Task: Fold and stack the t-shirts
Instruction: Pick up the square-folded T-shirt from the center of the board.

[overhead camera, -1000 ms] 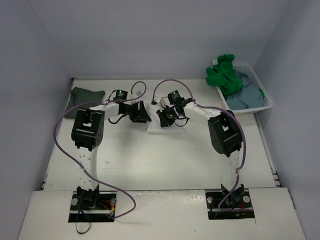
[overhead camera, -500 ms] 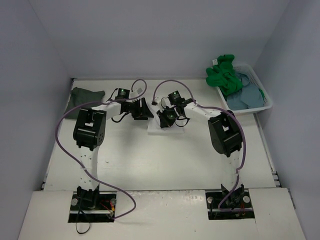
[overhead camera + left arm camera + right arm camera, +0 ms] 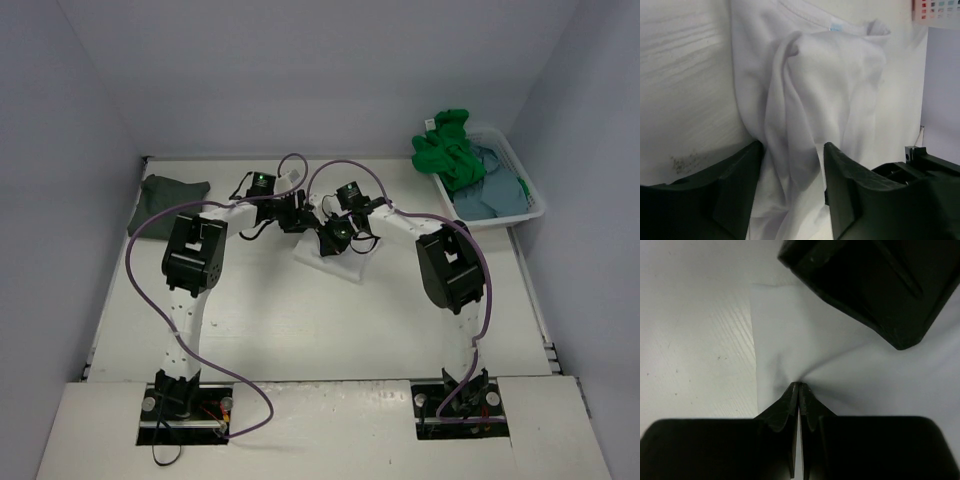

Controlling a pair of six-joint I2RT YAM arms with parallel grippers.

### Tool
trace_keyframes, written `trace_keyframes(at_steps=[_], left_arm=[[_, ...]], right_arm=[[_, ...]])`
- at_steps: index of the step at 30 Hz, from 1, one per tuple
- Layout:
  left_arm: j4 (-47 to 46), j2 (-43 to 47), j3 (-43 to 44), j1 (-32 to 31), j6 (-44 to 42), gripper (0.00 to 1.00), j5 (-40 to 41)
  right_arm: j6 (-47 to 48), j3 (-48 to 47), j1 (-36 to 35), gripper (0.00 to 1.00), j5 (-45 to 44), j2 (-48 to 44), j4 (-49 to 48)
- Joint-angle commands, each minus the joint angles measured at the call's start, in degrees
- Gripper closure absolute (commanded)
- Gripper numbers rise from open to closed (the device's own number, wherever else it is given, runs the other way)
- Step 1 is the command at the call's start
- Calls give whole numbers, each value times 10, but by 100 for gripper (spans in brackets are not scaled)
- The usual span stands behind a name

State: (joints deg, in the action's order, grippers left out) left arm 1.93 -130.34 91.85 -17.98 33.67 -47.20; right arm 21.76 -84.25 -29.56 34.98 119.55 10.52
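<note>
A white t-shirt (image 3: 322, 262) lies bunched at the table's middle back, under both grippers. In the left wrist view a raised fold of the white t-shirt (image 3: 810, 90) runs between the spread fingers (image 3: 735, 190) of my left gripper (image 3: 790, 150), which stands open around it. My left gripper (image 3: 300, 213) hangs just left of my right gripper (image 3: 333, 238). In the right wrist view my right gripper (image 3: 799, 386) is shut on the white t-shirt (image 3: 850, 370), and the cloth puckers at its tips. A folded dark grey t-shirt (image 3: 170, 193) lies at the back left.
A white slotted basket (image 3: 530, 205) stands at the back right, holding a bright green t-shirt (image 3: 448, 152) and a dusty blue-grey one (image 3: 492, 195). The left gripper's black body (image 3: 875, 285) looms close above the right fingertips. Purple cables loop over both arms.
My left arm has swung right, bringing its gripper from beside the white t-shirt to right next to the right gripper, its jaws a little wider. The right arm has not moved.
</note>
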Motion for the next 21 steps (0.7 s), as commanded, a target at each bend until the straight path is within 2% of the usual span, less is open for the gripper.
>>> trace_keyframes(at_steps=[1, 3, 4, 7, 8, 11, 16, 21], left_arm=[[45, -61, -16, -13, -1, 54, 52], [42, -66, -18, -18, 0, 61, 45], [40, -67, -19, -20, 1, 70, 36], [32, -68, -22, -21, 4, 83, 24], [32, -68, -23, -22, 3, 90, 20], [22, -60, -28, -23, 7, 100, 5], [31, -44, -13, -12, -8, 100, 2], [99, -8, 26, 32, -57, 100, 13]], right_arm=[[7, -5, 5, 100, 15, -34, -4], [7, -6, 5, 100, 14, -31, -4], [7, -7, 6, 100, 14, -30, -4], [7, -8, 6, 100, 12, -28, -4], [7, -9, 6, 100, 12, -28, -4], [9, -8, 6, 100, 7, -27, -4], [8, -7, 10, 100, 8, -33, -4], [7, -4, 31, 97, 19, -69, -2]])
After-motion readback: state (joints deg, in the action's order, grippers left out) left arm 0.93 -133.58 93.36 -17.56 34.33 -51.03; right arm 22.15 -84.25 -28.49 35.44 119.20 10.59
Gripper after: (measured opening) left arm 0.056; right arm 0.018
